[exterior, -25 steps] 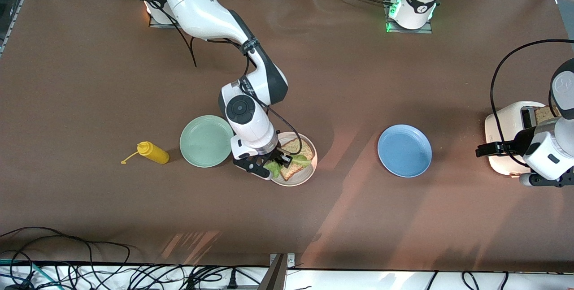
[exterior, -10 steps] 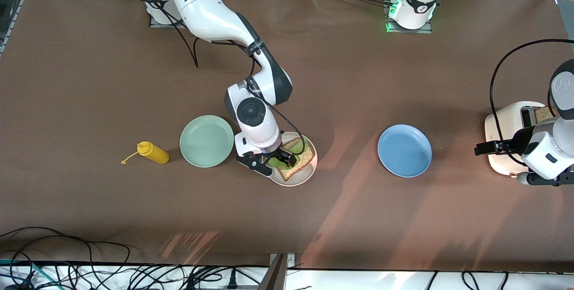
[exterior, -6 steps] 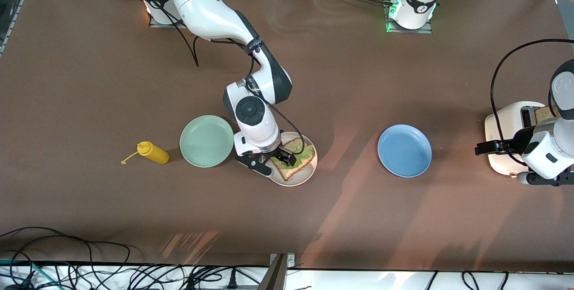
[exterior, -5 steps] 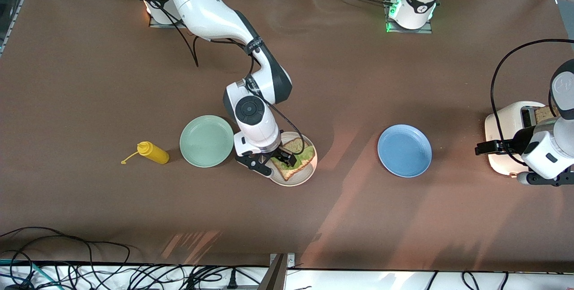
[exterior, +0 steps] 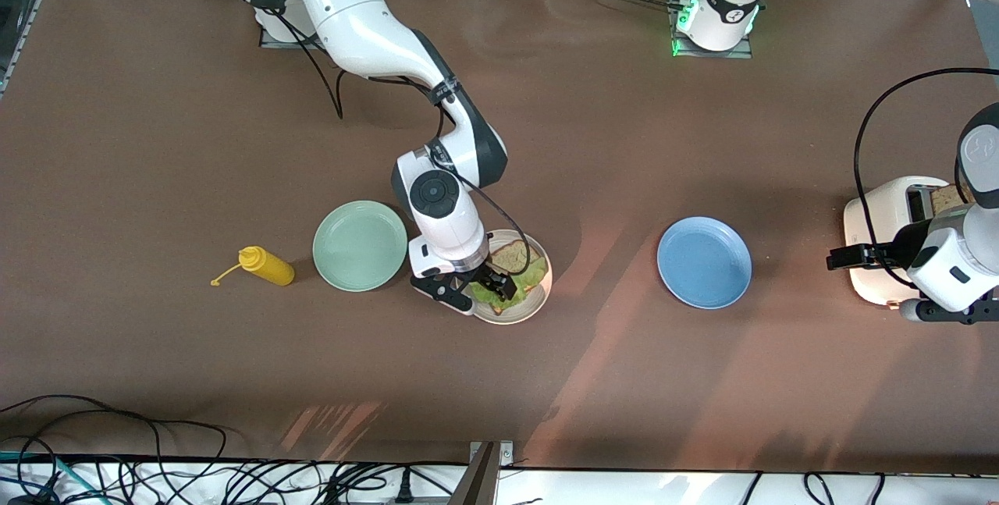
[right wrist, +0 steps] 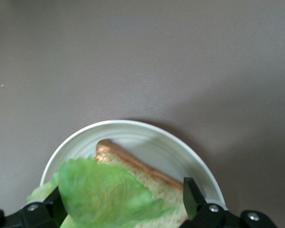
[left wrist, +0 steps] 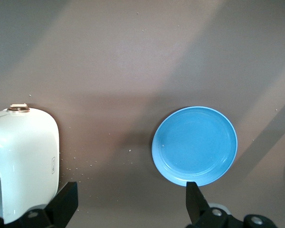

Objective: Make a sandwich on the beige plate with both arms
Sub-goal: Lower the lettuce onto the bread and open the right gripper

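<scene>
Front view: the right gripper (exterior: 476,286), fingers spread, hangs over the lettuce (exterior: 521,284) and bread slice (exterior: 511,257) on the beige plate (exterior: 540,296), mid-table beside the mint-green plate (exterior: 360,245). Left wrist view: the left gripper (left wrist: 130,204) waits spread, empty, above the table between toaster (left wrist: 21,161) and blue plate (left wrist: 194,145). Right wrist view: the lettuce (right wrist: 102,192) lies on the bread between the open fingers (right wrist: 192,197).

You see a brown table covering (exterior: 156,138) filling nearly the whole front view, its surface faintly wrinkled toward 12 o'clock. Pale streaks of light (exterior: 601,286) fall across it from the centre toward 5 o'clock. Along the 6 o'clock edge, black cables (exterior: 117,474) lie tangled on a white strip.
</scene>
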Controlling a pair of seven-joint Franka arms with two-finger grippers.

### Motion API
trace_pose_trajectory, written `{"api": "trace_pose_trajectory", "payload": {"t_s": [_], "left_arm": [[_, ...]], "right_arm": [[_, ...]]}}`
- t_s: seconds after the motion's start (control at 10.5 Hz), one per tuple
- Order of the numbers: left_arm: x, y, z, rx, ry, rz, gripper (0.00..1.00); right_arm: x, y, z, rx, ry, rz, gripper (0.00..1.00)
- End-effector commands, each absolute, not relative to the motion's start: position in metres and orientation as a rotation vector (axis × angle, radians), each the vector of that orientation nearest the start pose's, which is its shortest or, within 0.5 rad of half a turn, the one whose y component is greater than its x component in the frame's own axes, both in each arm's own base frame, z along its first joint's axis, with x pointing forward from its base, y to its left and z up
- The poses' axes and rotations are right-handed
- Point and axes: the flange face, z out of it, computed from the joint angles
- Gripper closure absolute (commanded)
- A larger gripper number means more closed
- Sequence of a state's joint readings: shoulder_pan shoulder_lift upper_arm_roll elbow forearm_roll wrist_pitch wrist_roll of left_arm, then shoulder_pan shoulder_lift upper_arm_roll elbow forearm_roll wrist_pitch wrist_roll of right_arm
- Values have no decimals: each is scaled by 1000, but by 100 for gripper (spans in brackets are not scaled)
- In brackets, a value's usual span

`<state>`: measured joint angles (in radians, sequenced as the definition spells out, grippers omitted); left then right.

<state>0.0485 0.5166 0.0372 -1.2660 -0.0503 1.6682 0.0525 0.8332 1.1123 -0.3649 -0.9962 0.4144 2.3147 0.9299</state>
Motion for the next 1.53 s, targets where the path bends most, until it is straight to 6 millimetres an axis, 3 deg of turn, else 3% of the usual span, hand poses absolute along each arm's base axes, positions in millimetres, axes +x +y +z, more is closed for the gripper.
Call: {"api": "trace_pose_trajectory", "payload": {"t_s": [0.0,0.48,0.57,0.86,1.05,1.24,1.43], "left_arm": [[689,52,454,-3151,-15,189,0],[688,51,453,-3150,-20,197,0],[688,50,453,-3151,-20,199,0],[688,50,454,-3151,-20,204,0],[688,50,452,-3151,-13,209,0],[688,50,452,-3151,-10,209,0],[688,52,451,-3149,-12,209,0]], "right_arm": [[662,460,203,-2866,612,-278,0],[661,454,173,-2857,596,-335,0],[663,452,178,-2859,555,-342,0],[659,445,226,-2818,564,-282,0],[652,453,259,-2807,551,-243,0],[647,443,289,-2799,558,-217,0],[644,420,291,-2833,499,-197,0]]}}
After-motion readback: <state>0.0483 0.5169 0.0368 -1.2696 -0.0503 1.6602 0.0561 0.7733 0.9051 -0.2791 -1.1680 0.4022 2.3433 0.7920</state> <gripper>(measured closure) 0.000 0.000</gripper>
